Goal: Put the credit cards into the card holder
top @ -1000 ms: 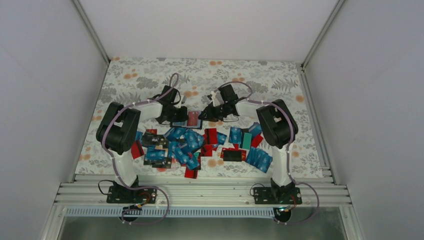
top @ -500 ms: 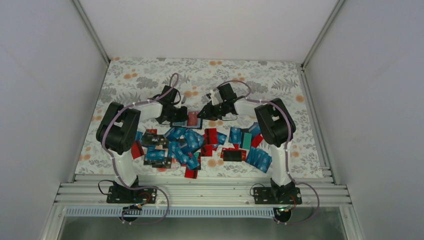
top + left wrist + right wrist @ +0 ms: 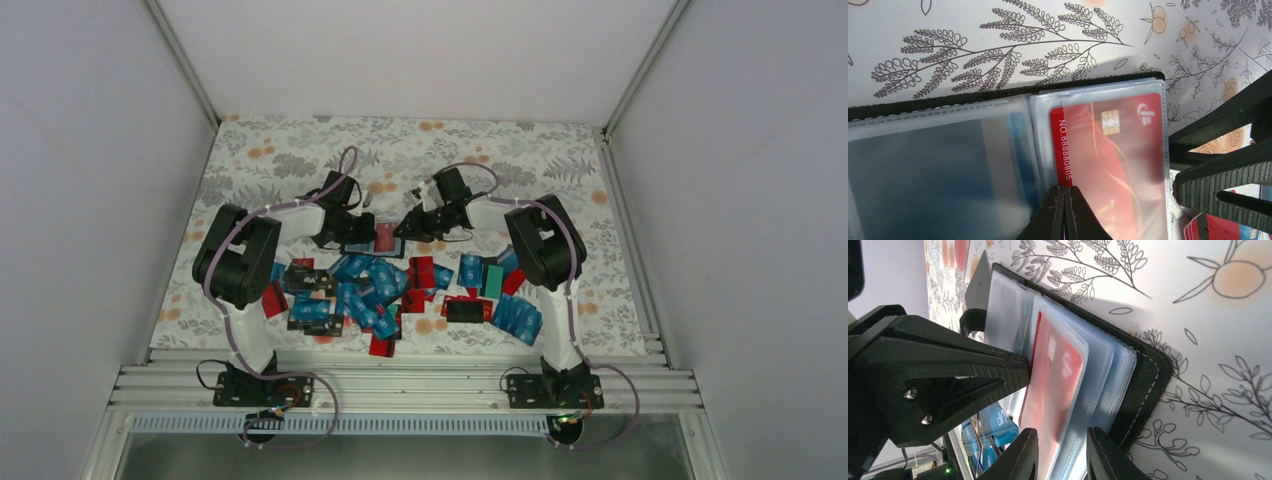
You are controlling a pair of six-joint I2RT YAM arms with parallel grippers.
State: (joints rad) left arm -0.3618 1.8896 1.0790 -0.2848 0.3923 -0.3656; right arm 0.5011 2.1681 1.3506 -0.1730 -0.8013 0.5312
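The card holder [image 3: 362, 243] lies open on the floral cloth, black cover [image 3: 1143, 385] down, clear sleeves up. A red credit card [image 3: 1113, 150] sits inside the right sleeve; it also shows in the right wrist view [image 3: 1058, 365] and the top view [image 3: 386, 237]. My left gripper [image 3: 1064, 200] is shut, its tips down on the sleeves by the fold at the card's left edge. My right gripper [image 3: 1063, 455] is open, its fingers straddling the sleeves' edge over the red card. Many blue and red credit cards [image 3: 385, 285] lie scattered nearer the arms.
A teal card [image 3: 493, 278] and a thin black card [image 3: 466, 311] lie in the pile to the right. The right gripper's fingers [image 3: 1218, 175] stand close beside the holder's right edge. Grey walls enclose the cloth on three sides.
The right arm has shifted slightly left, toward the holder. The left arm, the holder and the red card have stayed put.
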